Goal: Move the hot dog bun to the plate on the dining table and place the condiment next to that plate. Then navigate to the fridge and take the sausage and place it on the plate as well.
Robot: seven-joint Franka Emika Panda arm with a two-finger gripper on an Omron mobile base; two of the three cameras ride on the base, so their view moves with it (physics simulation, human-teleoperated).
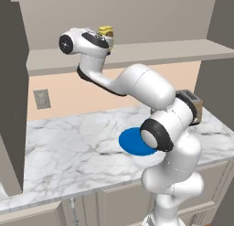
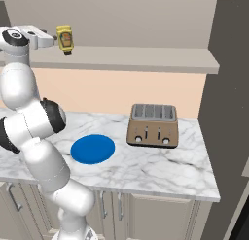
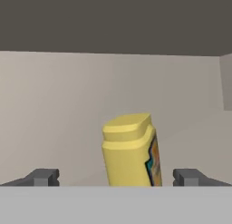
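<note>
- The condiment (image 3: 131, 150), a yellow squeeze bottle with a darker label on one side, stands on a beige shelf (image 2: 146, 57) set against the wall above the marble counter (image 2: 160, 168).
- In the hand view the bottle sits between the two dark fingertips (image 3: 43, 177), which stand wide apart on either side of it. Neither tip touches it; nothing is gripped.
- The bottle leans slightly in the hand view; that camera rolls with the hand, so true tilt cannot be told from it. In the right base view it stands roughly upright.
- The gripper (image 2: 54, 38) is raised to shelf height, the arm reaching up and forward, its end just beside the bottle (image 2: 65, 39).
- In the left base view the bottle (image 1: 106, 33) peeks out behind the wrist.
- Below on the counter: a plain blue plate (image 2: 92, 148) and, well apart to its right, a brown toaster (image 2: 153, 126).
- A grey wall outlet (image 1: 42, 99) sits above the counter at left.
</note>
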